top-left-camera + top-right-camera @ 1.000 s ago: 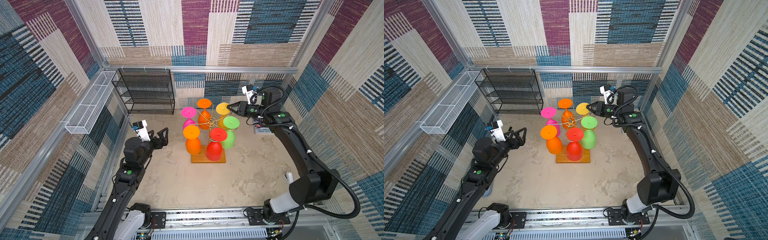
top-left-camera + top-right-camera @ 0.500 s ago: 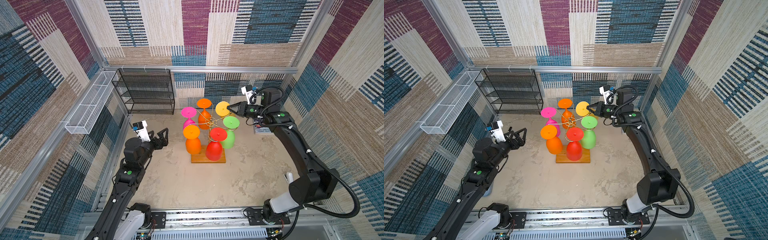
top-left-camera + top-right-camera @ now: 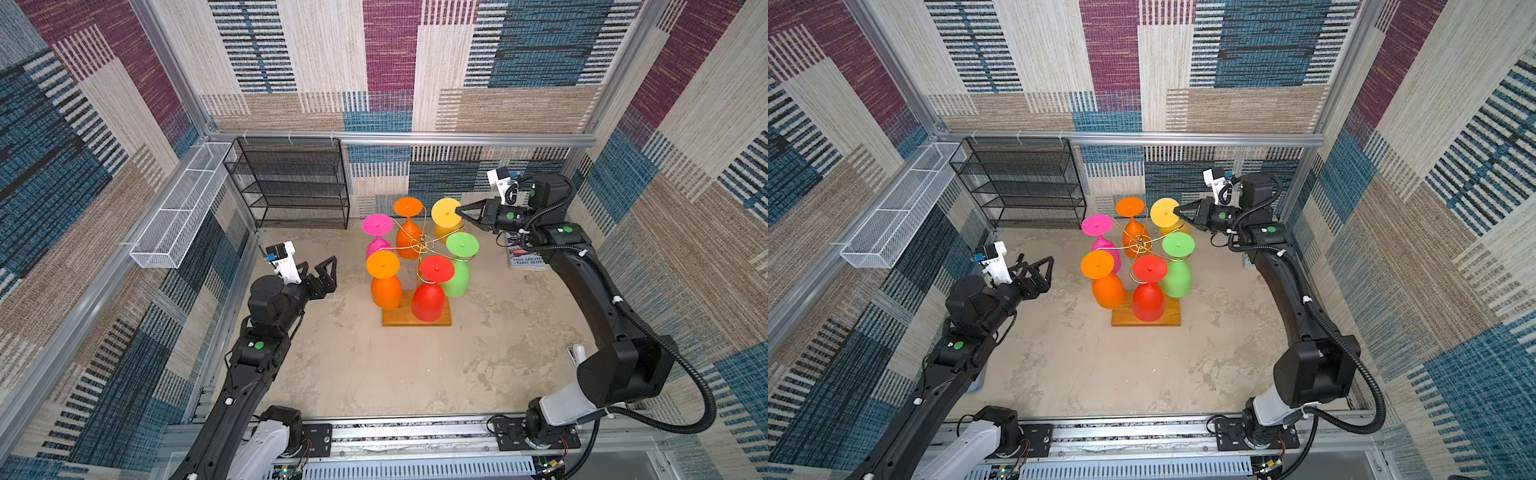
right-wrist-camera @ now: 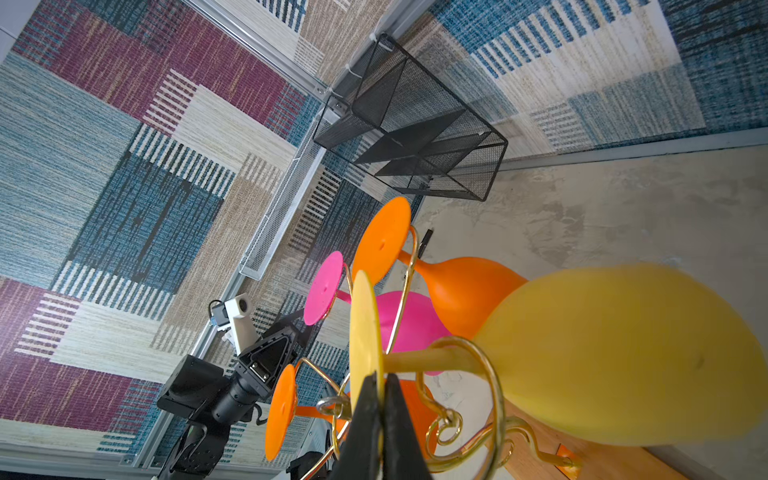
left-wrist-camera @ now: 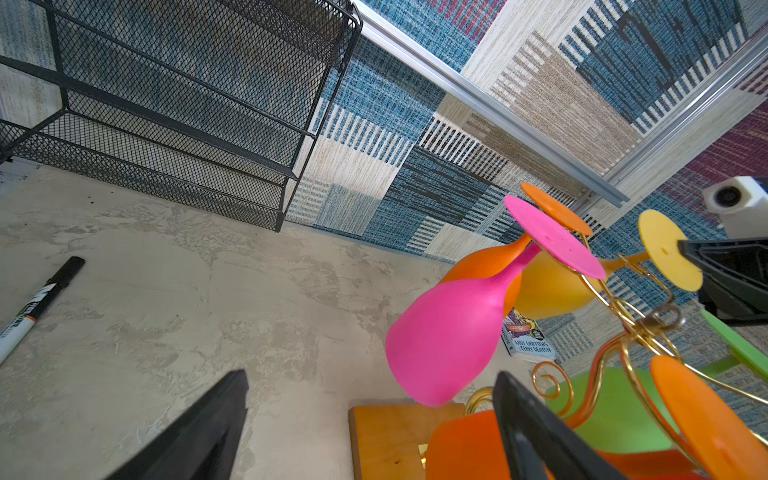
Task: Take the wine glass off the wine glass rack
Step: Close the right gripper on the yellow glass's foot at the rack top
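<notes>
Closure of right gripper (image 3: 458,212) within the last second: parted around the disc foot of yellow glass (image 3: 446,212) a second back, now pressed flat on its rim. Confirmed in the right wrist view, with black fingertips (image 4: 366,424) pinching the thin yellow edge and no gap showing. Lift just begun: still bowl-down with its stem in a curled arm of rack (image 3: 420,246), on the side toward the back right corner of table (image 3: 374,374). Rack unmoved, base (image 3: 415,319) flat on the table near the middle, somewhat nearer the back edge.

Left gripper (image 3: 322,272) spread wide, empty, hovering well apart from rack toward the left edge. Same pose as a second back.

Meaning for the task: grasp judged done, extraction just starting. Likely need to slide the stem outward along the arm, past the curl, before carrying it away. Thin-rim pinch probably weak against twisting, hence some risk of slipping, or of dragging the light wire rack along. Steadying of base by the free left gripper possibly useful.
</notes>
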